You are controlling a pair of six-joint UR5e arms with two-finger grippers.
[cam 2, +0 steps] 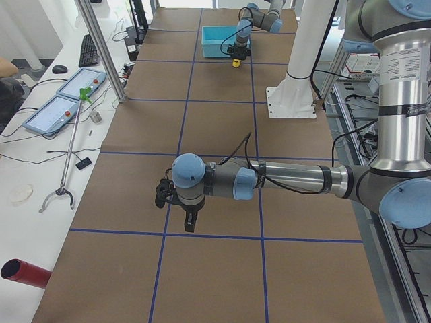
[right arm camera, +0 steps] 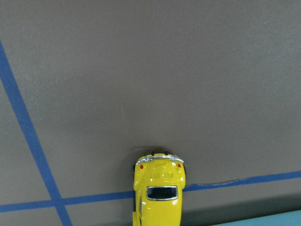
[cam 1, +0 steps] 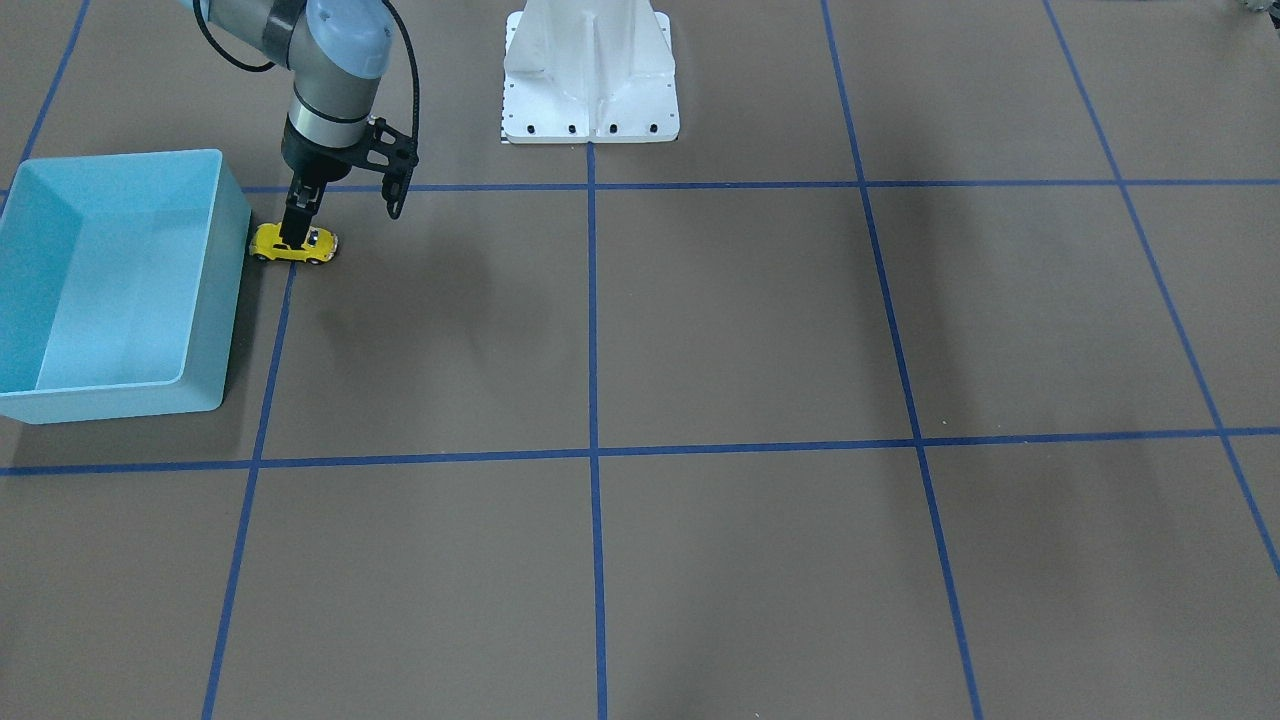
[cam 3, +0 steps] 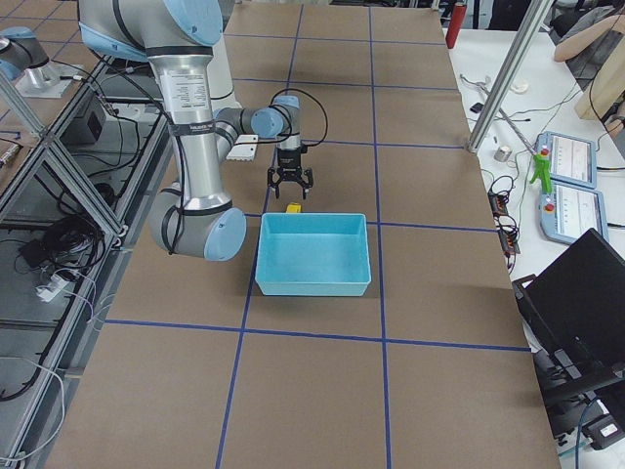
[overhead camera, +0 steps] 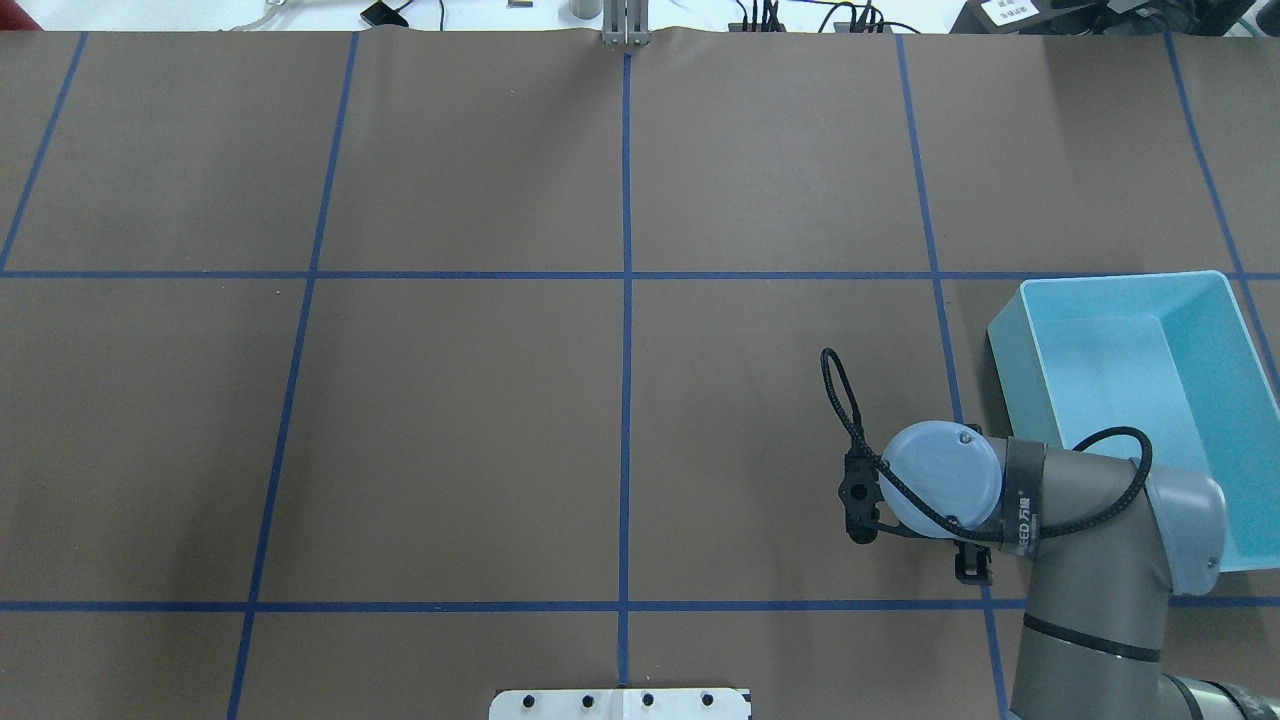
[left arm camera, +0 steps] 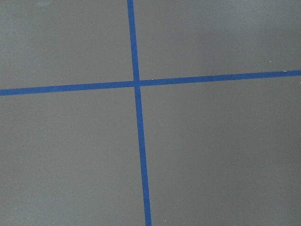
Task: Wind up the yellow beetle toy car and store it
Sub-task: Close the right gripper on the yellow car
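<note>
The right claw (cam 3: pixel 291 189) hangs with its two dark fingers spread apart, right above the tiny glossy yellow beetle-shaped toy car (cam 1: pixel 293 245), and it grips nothing. In the front-facing view the fingers overlap the roof of the car, so contact cannot be judged there, but both side views show a small gap between them. The car stands on its wheels on the tabletop, across a blue tape line, just beside a long wall of the light blue rectangular plastic bin (cam 1: pixel 110 403); whether it touches that wall I cannot tell. The overhead view hides the car and part of the claw under the grey right arm. The right wrist camera shows the car cut off at the bottom edge and no fingers. The left claw (cam 2: pixel 189 221) shows only in the left side view, well above the tabletop and well apart from the car, and I cannot tell whether it is open or closed; its own camera shows only tape lines. The tabletop (cam 1: pixel 750 320) is brown with a grid of blue tape. A white bench with a keyboard (cam 2: pixel 87 48) runs along the far side.
</note>
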